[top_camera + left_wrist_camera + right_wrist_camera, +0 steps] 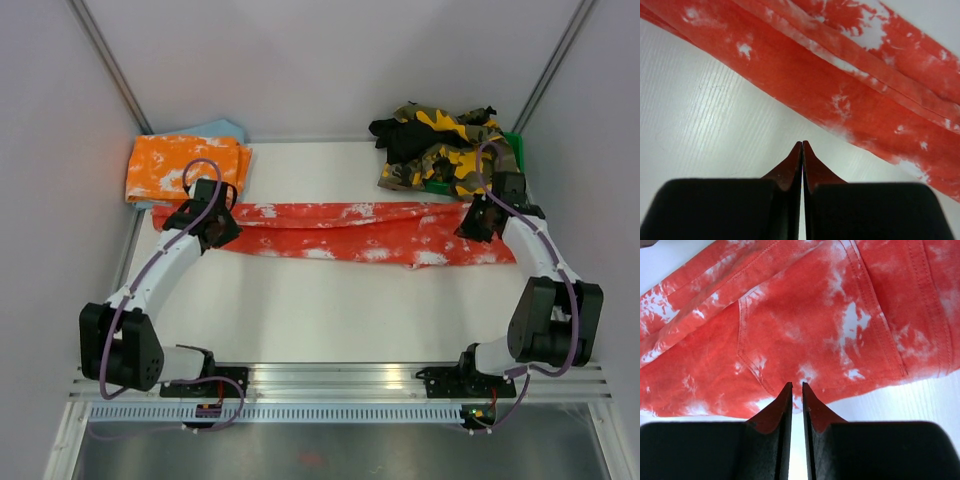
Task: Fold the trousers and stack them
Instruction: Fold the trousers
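- Desk (330,310): the red tie-dye trousers (340,230) lie across it as a long strip, awaiting my end-to-end fold.
- Left pincer (802,146): closed and empty, just short of the cloth; I judge it needs a real hold.
- Right pincer (794,386): nearly closed above the trousers by the pocket; I cannot tell whether it grips.

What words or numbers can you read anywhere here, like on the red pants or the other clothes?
None can be read.
The red trousers show only white splotches and seams, with no label in sight.
The orange pair, the camouflage pile and the table carry no writing either.
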You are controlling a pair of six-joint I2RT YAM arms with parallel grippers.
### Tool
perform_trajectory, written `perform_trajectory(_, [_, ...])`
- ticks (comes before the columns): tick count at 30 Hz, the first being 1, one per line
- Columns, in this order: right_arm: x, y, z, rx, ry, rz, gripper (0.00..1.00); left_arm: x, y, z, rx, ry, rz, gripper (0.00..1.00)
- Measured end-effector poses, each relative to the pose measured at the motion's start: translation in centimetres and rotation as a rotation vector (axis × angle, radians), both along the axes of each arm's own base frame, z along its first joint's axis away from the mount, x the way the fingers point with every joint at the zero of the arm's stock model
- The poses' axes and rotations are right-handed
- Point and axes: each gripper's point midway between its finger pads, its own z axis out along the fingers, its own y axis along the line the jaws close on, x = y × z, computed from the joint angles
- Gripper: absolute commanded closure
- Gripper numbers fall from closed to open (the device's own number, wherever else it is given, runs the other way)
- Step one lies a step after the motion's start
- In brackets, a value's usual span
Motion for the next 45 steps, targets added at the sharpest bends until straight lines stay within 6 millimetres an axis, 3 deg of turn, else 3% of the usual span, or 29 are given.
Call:
perform_trajectory(10, [2.0,-0.4,-4.0,-0.037,0.049,-0.031,0.85,1.4,1.7,-9.1,0.082,0.229,0.125,0.98])
perform_trajectory(13, [2.3,-0.9,-5.2,-0.056,0.068,-0.05,0.86,2.1,2.4,-10.7,0.099,0.263,0.156,0.98])
perform_trajectory(24, [3.0,-1.5,-8.6,-0.07,0.111,-0.068,0.89,5.3,3.7,-10.5,0.017,0.183,0.2,0.98])
perform_trajectory(32, [3.1,-1.5,-9.3,-0.068,0.109,-0.077,0.91,6.1,2.9,-10.4,-0.021,0.171,0.174,0.98])
perform_trajectory(39, [3.1,-1.6,-9.3,-0.072,0.111,-0.08,0.93,7.0,3.1,-12.3,0.01,0.251,0.177,0.98])
perform_trajectory(45, [2.7,-1.6,-9.3,-0.085,0.101,-0.091,0.95,6.3,3.4,-12.4,0.03,0.261,0.158,0.98])
